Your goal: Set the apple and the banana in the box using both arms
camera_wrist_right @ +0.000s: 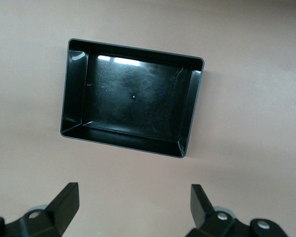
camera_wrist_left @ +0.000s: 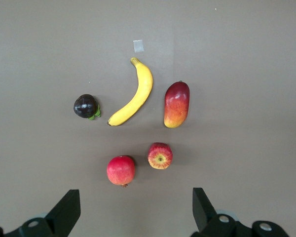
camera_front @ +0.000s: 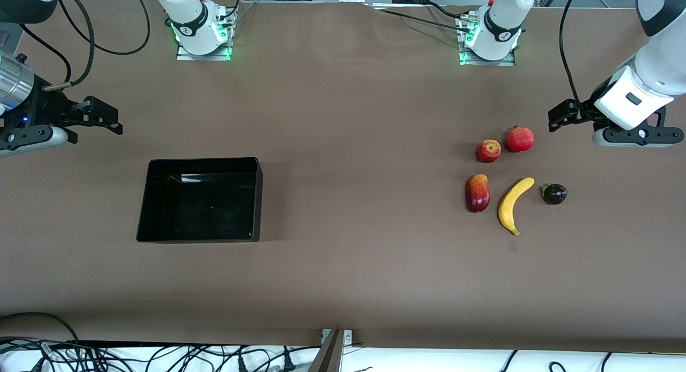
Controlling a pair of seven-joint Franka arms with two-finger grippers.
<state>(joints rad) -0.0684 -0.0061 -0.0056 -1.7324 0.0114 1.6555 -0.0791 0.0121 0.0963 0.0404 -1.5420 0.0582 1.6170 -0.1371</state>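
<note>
Front view: mango (camera_front: 478, 193) and plum (camera_front: 554, 194) flank banana (camera_front: 514, 205).

Even, bright overhead light covers the brown surface (camera_front: 343, 120); shadows are short and soft. Glare streaks the box (camera_front: 161, 230) floor toward 12 o'clock. Focus is sharp throughout.

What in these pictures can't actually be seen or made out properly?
- Left gripper: the left wrist view's edge cuts off everything but the open finger ends; in the front view its fingers are hard to tell apart.
- Right gripper: likewise cut off in the right wrist view.
- Undersides of the apple and banana: they face the table.
- Box: its glossy floor shows glare, so fine marks stay unclear.
</note>
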